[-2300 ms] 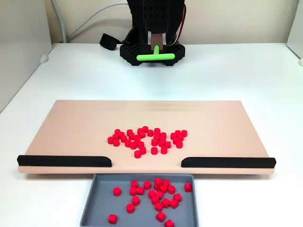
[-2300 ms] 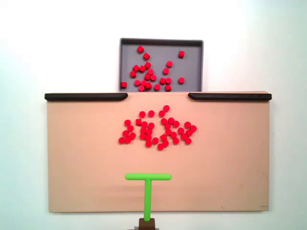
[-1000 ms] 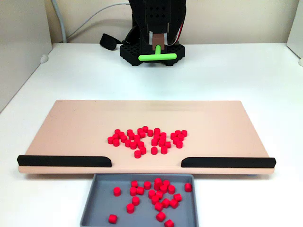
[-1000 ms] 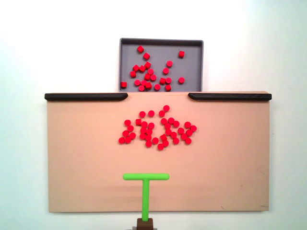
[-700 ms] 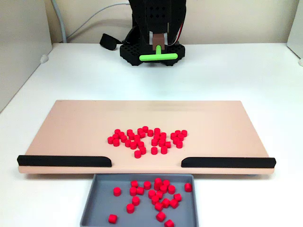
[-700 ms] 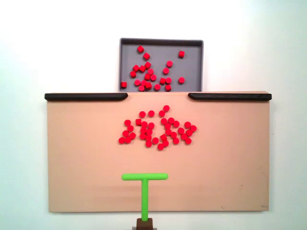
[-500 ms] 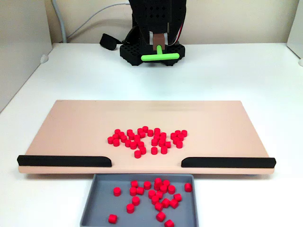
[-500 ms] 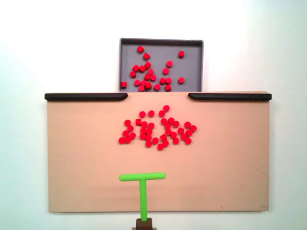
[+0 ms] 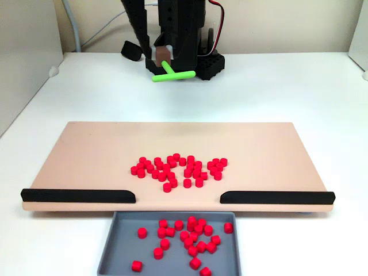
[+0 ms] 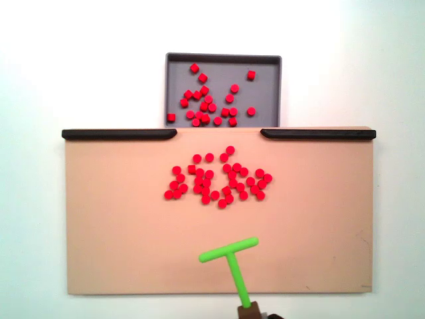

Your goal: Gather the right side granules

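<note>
The granules (image 9: 175,167) (image 10: 204,189) lie as one loose red cluster at the middle of a tan board (image 9: 86,149) (image 10: 119,226). More red granules sit in the grey tray (image 9: 118,247) (image 10: 265,86) past the board's railed edge. My gripper (image 9: 164,56) (image 10: 251,312) is shut on the stem of a green T-shaped stick (image 9: 172,75) (image 10: 229,251). The stick is tilted. In the fixed view from above, its crossbar hangs over the board's near part, well short of the cluster and a little right of its middle.
Two black rails (image 9: 77,195) (image 9: 277,197) line the board's tray-side edge, with a gap between them over the tray. The arm's black base (image 9: 201,63) and cables stand behind the board. White tabletop surrounds everything.
The arm has swung. Seen from above, the green stick moved right and tilted, its crossbar now slanting up to the right; from the front it shifted left. The granules have not moved.
</note>
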Available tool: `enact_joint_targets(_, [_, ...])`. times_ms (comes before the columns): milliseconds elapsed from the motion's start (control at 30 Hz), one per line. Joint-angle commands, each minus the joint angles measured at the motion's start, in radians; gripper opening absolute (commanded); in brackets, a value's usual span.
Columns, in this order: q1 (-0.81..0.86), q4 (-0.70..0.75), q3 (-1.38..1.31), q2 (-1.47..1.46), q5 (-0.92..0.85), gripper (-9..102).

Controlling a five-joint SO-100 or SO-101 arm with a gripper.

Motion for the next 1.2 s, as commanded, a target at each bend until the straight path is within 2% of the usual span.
enact_joint_targets(0, [0.057, 0.005, -0.005, 0.011, -0.161, 3])
enact_joint_targets(500, [0.253, -0.005, -0.018, -0.034, -0.841, 1])
enact_joint_targets(767, [0.259, -0.037, -0.034, -0.109, -1.022, 1])
enact_joint_targets(967, [0.264, -0.037, -0.156, -0.230, -1.124, 1])
enact_joint_targets(1167, [0.310, -0.037, -0.241, -0.318, -1.299, 1])
